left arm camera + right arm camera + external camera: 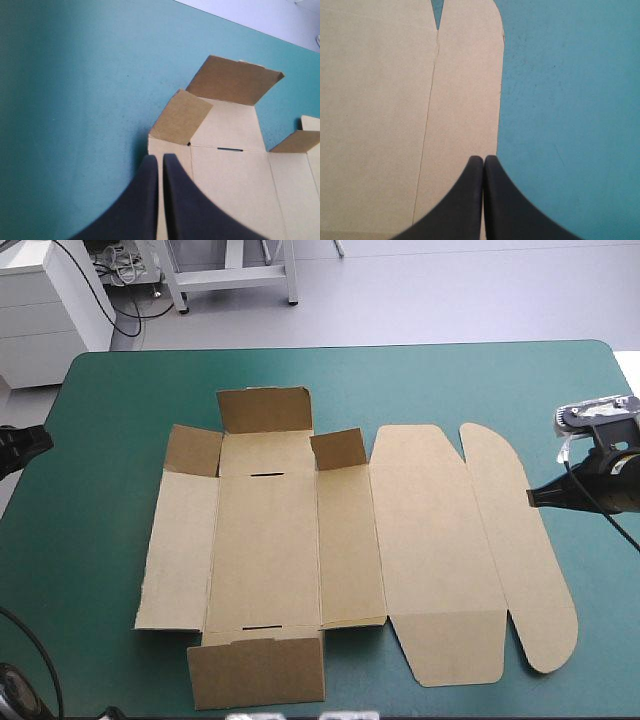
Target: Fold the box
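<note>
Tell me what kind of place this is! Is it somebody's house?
Probably not a house; it looks like a robot workshop or lab. The left hand and the right hand are black robot fingers at a teal-green table, where a brown box sheet lies mostly flat, ready for folding.

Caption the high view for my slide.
Brown cardboard box sheet lying mostly flat on teal-green table cover, black-finned left gripper and right gripper at its sides.

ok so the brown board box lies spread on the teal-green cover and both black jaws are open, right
No: the jaws of the left gripper and right gripper are shut, meeting in a pointed arch in each wrist view. The brown board box does lie spread on the teal-green cover.
</note>
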{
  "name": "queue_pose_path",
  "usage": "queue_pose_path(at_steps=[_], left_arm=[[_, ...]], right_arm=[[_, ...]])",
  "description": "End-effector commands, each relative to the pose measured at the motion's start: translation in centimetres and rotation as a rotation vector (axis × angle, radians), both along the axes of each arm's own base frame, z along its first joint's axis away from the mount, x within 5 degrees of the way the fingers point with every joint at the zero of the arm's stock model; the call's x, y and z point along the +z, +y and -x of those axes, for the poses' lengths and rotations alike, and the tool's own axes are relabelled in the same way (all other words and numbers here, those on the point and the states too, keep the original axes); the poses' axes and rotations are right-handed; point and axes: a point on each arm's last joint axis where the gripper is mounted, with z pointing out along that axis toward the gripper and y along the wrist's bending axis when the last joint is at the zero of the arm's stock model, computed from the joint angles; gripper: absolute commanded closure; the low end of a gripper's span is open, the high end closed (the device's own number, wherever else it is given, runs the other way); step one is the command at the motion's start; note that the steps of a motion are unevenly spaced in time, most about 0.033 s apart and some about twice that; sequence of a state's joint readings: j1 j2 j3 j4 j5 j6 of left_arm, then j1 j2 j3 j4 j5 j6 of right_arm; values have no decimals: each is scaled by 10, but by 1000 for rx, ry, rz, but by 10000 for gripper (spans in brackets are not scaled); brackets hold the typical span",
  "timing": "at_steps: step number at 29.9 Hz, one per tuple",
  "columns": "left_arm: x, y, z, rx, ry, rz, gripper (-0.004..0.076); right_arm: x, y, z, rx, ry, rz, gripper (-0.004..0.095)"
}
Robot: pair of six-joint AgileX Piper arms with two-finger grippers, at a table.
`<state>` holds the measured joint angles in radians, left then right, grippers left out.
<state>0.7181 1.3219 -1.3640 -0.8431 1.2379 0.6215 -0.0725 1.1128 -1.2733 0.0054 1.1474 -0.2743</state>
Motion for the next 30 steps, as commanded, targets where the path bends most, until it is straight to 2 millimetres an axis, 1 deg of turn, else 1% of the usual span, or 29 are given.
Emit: queue_pose_path(at_steps=[1,4,7,9,12,14,17,19,22,27,30], left_arm=[[15,-5,7,-3,-41,-7,708],[13,-3,6,-9,-27,-1,674],[7,1,2,-10,2,3,579],[2,5,1,-4,32,-9,478],[-6,11,-2,16,80,-9,290],[-11,15,-5,34,111,6,180],[-18,19,-8,38,138,13,99],[-22,20,-9,38,149,23,91],[-36,23,-12,39,199,46,91],[-74,20,-15,18,310,127,91],[-96,13,-19,-6,380,181,91]], right_arm=[[16,-1,2,4,-118,16,930],[16,0,1,6,-124,10,930],[16,-1,2,5,-121,15,929],[16,-2,2,3,-121,23,930],[16,-1,2,4,-121,17,930],[16,-1,2,4,-121,17,930],[16,-1,2,4,-119,17,930],[16,-1,2,4,-119,17,929],[16,-1,1,17,-129,27,930],[17,-1,1,18,-135,28,930],[18,-1,0,17,-151,29,930]])
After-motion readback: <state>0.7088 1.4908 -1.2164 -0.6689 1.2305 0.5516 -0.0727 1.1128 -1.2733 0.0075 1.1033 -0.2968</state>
